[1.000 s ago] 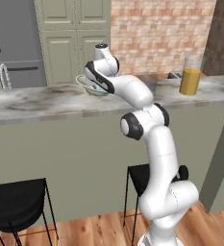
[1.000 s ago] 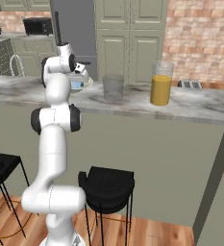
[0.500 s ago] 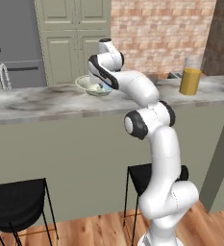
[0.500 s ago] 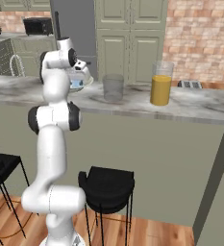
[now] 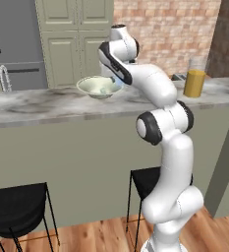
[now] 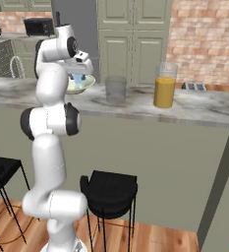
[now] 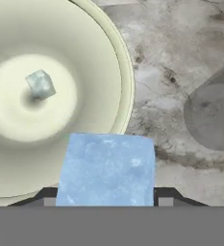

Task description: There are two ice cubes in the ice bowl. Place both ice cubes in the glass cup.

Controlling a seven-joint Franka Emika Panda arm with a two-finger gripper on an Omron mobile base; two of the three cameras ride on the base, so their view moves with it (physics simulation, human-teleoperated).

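Above the ice bowl (image 7: 123, 72), the tool (image 7: 106, 204) grips one ice cube (image 7: 106, 170); the other (image 7: 40, 84) remains inside, glass cup (image 6: 115, 90) unfilled.

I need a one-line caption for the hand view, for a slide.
Gripper holding a pale-blue ice cube above the cream-white bowl, where a second small cube lies.

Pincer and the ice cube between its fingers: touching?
Touching. In the hand view the large ice cube sits between the pincer tips, its sides meeting both, lifted above the ice bowl.
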